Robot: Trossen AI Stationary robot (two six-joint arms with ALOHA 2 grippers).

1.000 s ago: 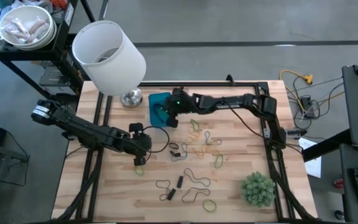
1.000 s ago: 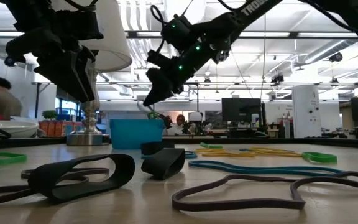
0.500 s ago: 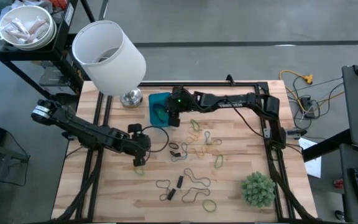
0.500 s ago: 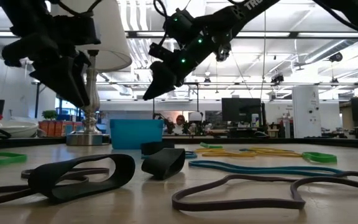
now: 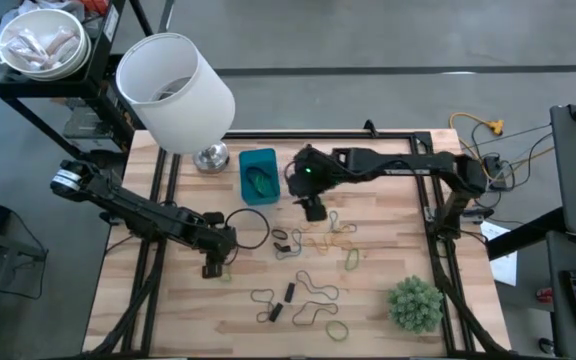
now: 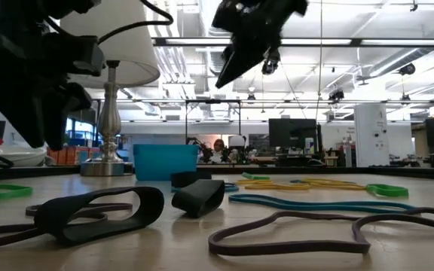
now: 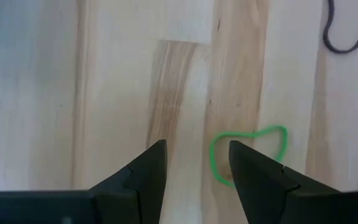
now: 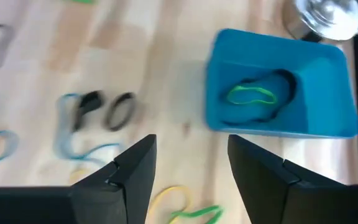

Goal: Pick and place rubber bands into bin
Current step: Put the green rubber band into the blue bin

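Wooden table [image 5: 388, 250]: right gripper [image 5: 314, 211] spread empty beside bin [image 5: 258, 176]; left gripper [image 5: 211, 268] spread above green band [image 7: 248, 154].

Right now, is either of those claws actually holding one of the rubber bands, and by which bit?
No. Both are open and empty. The left claw hovers over a green rubber band on the table; the right claw is beside the bin.

Green band [image 7: 248, 154] partly behind tool
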